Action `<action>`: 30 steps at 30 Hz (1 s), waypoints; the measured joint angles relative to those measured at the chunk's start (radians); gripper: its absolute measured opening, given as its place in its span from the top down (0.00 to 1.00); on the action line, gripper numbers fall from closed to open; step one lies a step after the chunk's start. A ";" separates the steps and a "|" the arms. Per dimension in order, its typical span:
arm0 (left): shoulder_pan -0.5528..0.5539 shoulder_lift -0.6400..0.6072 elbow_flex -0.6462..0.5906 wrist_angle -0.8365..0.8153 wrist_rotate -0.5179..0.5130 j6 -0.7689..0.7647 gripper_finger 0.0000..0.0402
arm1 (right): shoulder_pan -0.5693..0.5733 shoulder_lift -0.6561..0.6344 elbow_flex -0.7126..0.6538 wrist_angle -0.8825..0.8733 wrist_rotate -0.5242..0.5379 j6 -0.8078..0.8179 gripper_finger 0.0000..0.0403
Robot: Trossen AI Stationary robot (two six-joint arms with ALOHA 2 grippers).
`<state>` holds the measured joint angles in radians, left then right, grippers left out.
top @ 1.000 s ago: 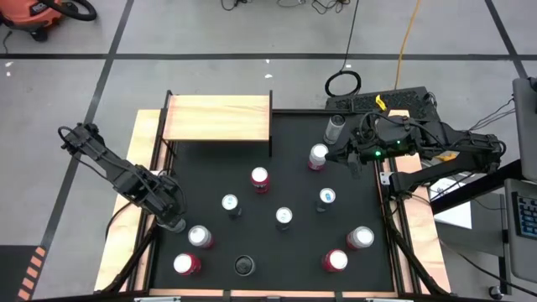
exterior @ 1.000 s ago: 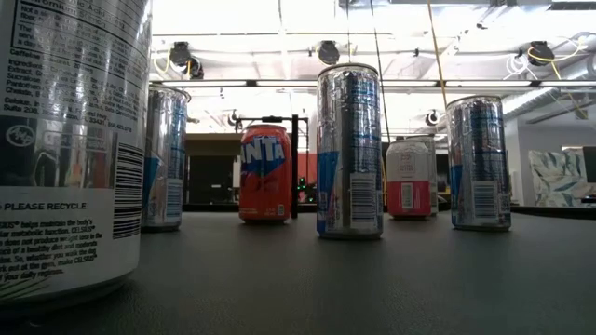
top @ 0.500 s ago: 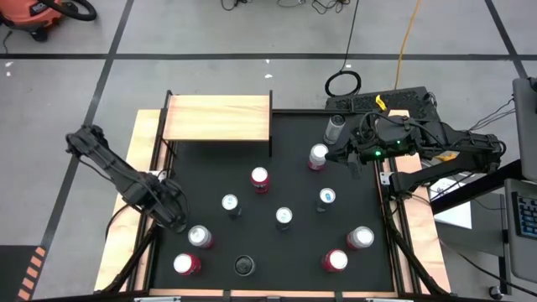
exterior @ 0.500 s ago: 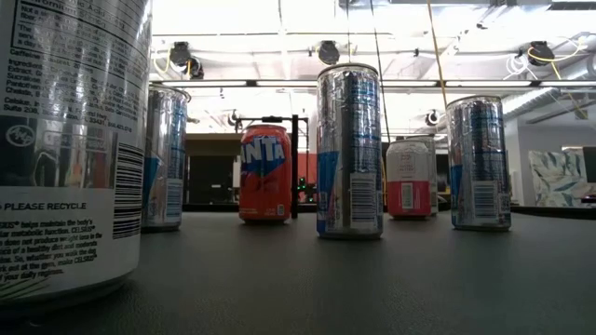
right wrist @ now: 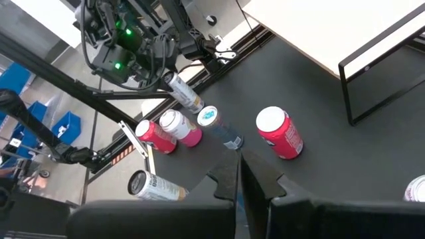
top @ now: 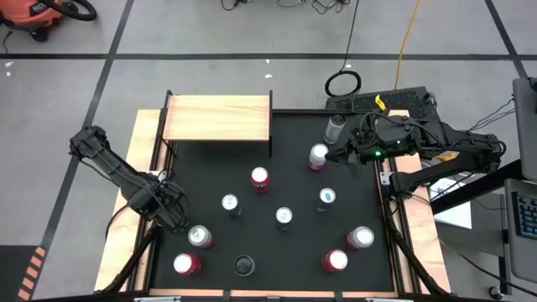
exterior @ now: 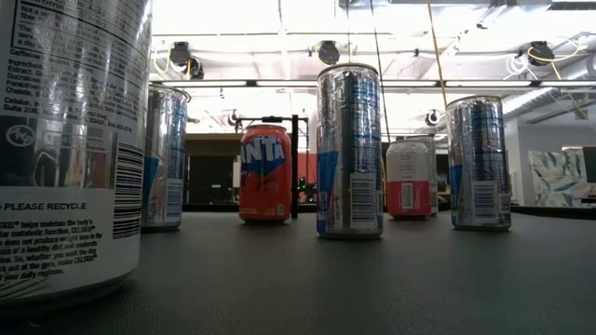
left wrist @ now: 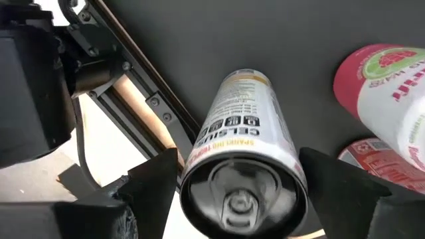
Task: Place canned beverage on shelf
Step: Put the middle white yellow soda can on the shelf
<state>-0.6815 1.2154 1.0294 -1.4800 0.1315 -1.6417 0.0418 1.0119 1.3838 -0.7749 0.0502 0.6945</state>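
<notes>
A white Celsius can (left wrist: 242,139) stands upright on the black mat (top: 294,243) by its left edge. My left gripper (top: 174,220) is open above it, with one finger (left wrist: 156,182) on each side of the can's top end and a narrow gap on both sides. The can and the left gripper also show in the right wrist view (right wrist: 184,93). My right gripper (right wrist: 239,176) is shut and empty, raised near a silver can (top: 318,156) at the right. The pale wood shelf (top: 216,117) stands at the far left on thin black supports.
Several other cans stand on the mat: a pink one (top: 200,236) and a red one (top: 186,264) close to my left gripper, and others mid-table (top: 259,179) and near right (top: 361,237). The table's frame rail (left wrist: 143,109) runs right beside the Celsius can.
My left gripper has moved toward the table's near edge and a little to the right, coming over the Celsius can. My right arm has kept still.
</notes>
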 joint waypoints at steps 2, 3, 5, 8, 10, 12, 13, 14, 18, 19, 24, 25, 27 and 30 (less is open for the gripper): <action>0.000 -0.005 -0.020 0.012 0.014 0.001 0.25 | 0.000 0.000 0.000 0.000 0.000 -0.003 1.00; 0.000 -0.006 -0.023 0.010 0.019 0.003 0.25 | 0.000 0.000 0.000 0.000 0.000 -0.003 1.00; 0.000 -0.006 -0.024 0.004 0.024 0.005 0.25 | 0.000 0.000 0.000 0.000 0.000 -0.003 1.00; 0.000 -0.006 -0.024 0.006 0.037 0.002 0.25 | 0.000 0.000 0.000 0.000 0.000 -0.003 1.00; 0.000 -0.006 -0.024 0.010 0.058 0.002 0.26 | 0.000 0.000 0.000 0.000 0.000 -0.003 1.00; 0.000 -0.007 -0.024 0.016 0.074 0.006 0.27 | 0.000 0.000 0.000 0.000 0.000 -0.003 1.00; 0.000 -0.007 -0.024 0.022 0.078 0.006 0.27 | 0.000 0.000 0.000 0.000 0.000 -0.003 1.00; 0.000 -0.008 -0.024 0.027 0.078 0.006 0.28 | 0.000 0.000 0.000 0.000 0.000 -0.003 1.00; 0.000 -0.009 -0.024 0.031 0.078 0.007 0.34 | 0.000 0.000 0.000 0.000 0.000 -0.007 1.00; 0.000 -0.009 -0.024 0.031 0.078 0.008 0.35 | 0.000 0.000 0.000 0.000 0.000 -0.007 1.00; 0.000 -0.009 -0.023 0.031 0.077 0.027 0.38 | 0.000 0.000 0.000 0.000 0.000 -0.007 1.00; 0.000 -0.009 -0.023 0.031 0.077 0.028 0.38 | 0.000 0.000 0.000 0.000 0.000 -0.007 1.00; 0.000 -0.009 -0.023 0.030 0.077 0.029 0.38 | 0.000 0.000 0.000 0.000 0.000 -0.005 1.00; 0.000 -0.011 -0.010 0.033 0.075 0.034 0.39 | 0.000 0.000 0.000 0.000 0.000 -0.002 1.00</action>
<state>-0.6815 1.2048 1.0190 -1.4470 0.2068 -1.6077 0.0416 1.0119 1.3838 -0.7750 0.0502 0.6927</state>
